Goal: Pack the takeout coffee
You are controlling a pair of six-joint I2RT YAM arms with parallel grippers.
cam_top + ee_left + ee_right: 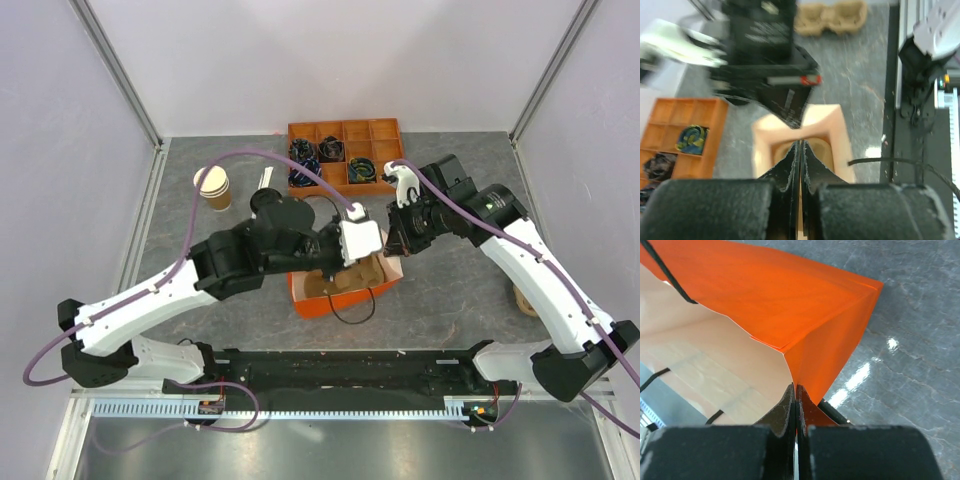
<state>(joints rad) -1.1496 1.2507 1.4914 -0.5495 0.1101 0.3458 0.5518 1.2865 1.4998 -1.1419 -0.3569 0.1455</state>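
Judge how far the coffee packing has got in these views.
Done: the orange bag sits on the table. In hand: only the right gripper is shut on its rim, holding the mouth open. To do: no lidded cup shows inside; the paper cups at rear left stand apart from the bag.

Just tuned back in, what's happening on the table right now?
The right arm is holding the orange paper bag in the middle of the table. The left gripper has its jaws shut on nothing above the bag, and the right gripper has its jaws shut on a corner of its rim, so the mouth stands open. A tan paper cup stands apart at the far left, untouched. No cup shows inside the bag.
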